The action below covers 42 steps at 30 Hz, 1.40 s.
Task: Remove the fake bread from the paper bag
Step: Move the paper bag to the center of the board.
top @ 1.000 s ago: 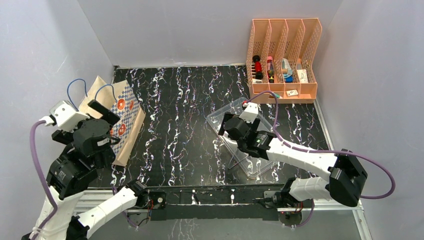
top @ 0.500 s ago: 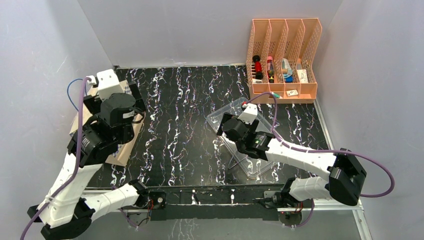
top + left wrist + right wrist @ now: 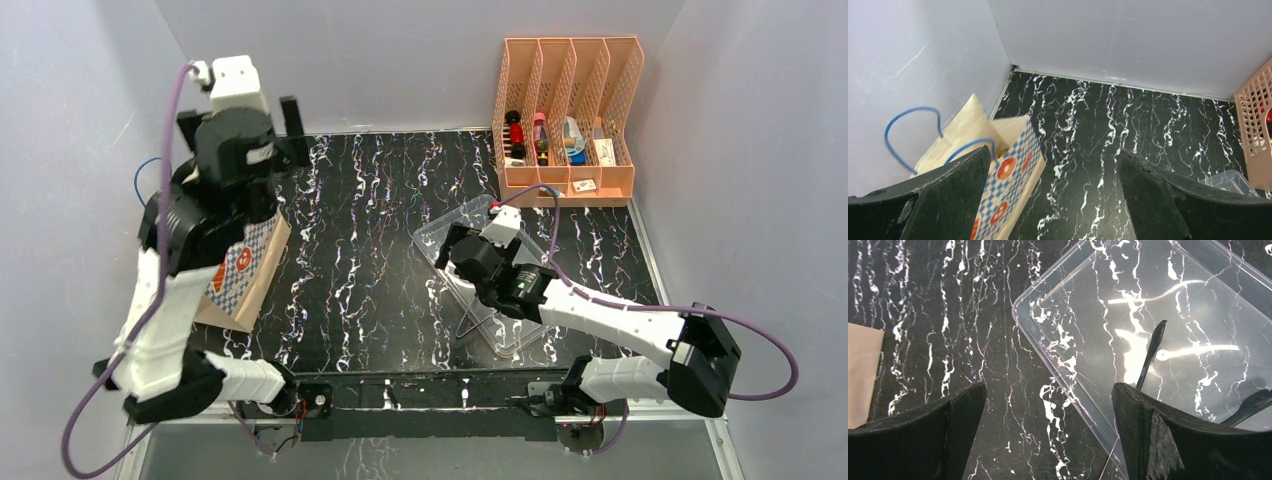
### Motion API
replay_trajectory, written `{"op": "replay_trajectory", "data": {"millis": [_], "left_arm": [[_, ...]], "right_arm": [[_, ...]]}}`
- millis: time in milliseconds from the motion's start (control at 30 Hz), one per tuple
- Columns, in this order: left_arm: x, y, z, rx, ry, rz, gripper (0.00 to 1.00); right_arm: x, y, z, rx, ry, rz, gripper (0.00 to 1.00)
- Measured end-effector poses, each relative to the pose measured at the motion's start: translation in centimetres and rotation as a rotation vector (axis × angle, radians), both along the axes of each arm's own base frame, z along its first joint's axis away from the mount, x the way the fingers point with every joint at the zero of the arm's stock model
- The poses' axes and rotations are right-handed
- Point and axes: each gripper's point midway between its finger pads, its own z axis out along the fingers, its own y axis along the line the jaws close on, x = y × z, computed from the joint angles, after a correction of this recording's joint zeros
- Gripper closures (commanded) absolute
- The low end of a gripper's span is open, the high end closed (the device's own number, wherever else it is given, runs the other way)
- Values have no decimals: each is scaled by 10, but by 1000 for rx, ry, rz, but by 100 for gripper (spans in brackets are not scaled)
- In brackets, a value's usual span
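The paper bag (image 3: 245,275) lies at the table's left side, mostly hidden under my raised left arm; one blue handle (image 3: 148,172) shows. In the left wrist view the bag (image 3: 1008,167) is at lower left with its mouth open and blue cord handles (image 3: 910,125). A small yellow-tan bit (image 3: 1002,151) shows inside the mouth; the fake bread is otherwise hidden. My left gripper (image 3: 240,118) (image 3: 1052,162) is open and empty, high above the bag. My right gripper (image 3: 450,250) (image 3: 1045,405) is open and empty over the clear tray's left edge.
A clear plastic tray (image 3: 520,330) (image 3: 1020,315) lies right of centre, with thin dark rods (image 3: 1152,350) seen in it. An orange file rack (image 3: 565,120) (image 3: 1255,120) with small items stands at the back right. Grey walls close the left, back and right sides.
My left arm has risen a little higher above the bag and swung toward the back wall, gripper still open. The right arm has barely moved.
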Motion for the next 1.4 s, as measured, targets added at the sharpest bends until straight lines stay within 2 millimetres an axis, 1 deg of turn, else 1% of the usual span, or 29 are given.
{"op": "replay_trajectory", "data": {"millis": [67, 100, 133, 167, 233, 267, 333, 433, 500, 567, 700, 800, 867, 1033, 1067, 1133, 1200, 1233, 1300, 1333, 1400], "left_arm": [[20, -9, 5, 9, 24, -16, 2], [31, -10, 4, 6, 37, -16, 2], [48, -7, 2, -4, 54, -4, 2], [60, -4, -4, -6, 75, 8, 2], [84, 6, -29, -5, 154, 38, 3], [93, 7, -44, -10, 199, 35, 4], [103, 10, -69, -26, 268, 39, 5], [109, 20, -110, -52, 372, 65, 5], [110, 27, -127, -65, 410, 90, 5], [112, 35, -134, -74, 422, 115, 5], [120, 43, -134, -78, 402, 147, 5], [126, 49, -140, -78, 401, 165, 5], [128, 56, -153, -76, 422, 185, 6], [124, 78, -201, -78, 524, 241, 7], [122, 81, -207, -80, 539, 247, 7], [120, 87, -218, -84, 563, 259, 12], [121, 91, -223, -90, 566, 267, 17], [122, 92, -224, -94, 563, 266, 23], [124, 91, -225, -102, 556, 262, 44], [125, 90, -226, -107, 554, 259, 52], [127, 88, -228, -122, 549, 254, 63]], "right_arm": [[-1, -1, 6, 14, -10, 0, 2], [-1, -1, 8, 21, -15, 0, 2], [-1, -2, 11, 28, -21, 0, 2], [-2, -2, 14, 35, -26, 0, 2], [-3, -4, 17, 44, -33, -1, 2], [-3, -5, 18, 46, -35, -2, 2], [-3, -5, 18, 45, -36, -2, 2], [-3, -6, 17, 38, -35, 1, 2], [-3, -5, 17, 38, -38, 3, 2], [-2, -4, 18, 39, -41, 5, 2], [-1, -2, 20, 50, -51, 7, 2], [1, 0, 22, 55, -60, 11, 2], [2, 1, 24, 58, -66, 14, 2], [3, 5, 25, 68, -71, 24, 2], [3, 6, 24, 68, -70, 26, 2], [3, 8, 21, 71, -67, 32, 2], [2, 8, 17, 66, -60, 34, 2], [2, 8, 15, 65, -58, 36, 2], [1, 7, 12, 59, -52, 37, 2], [1, 7, 11, 58, -52, 36, 2], [1, 7, 11, 59, -52, 36, 2]]}}
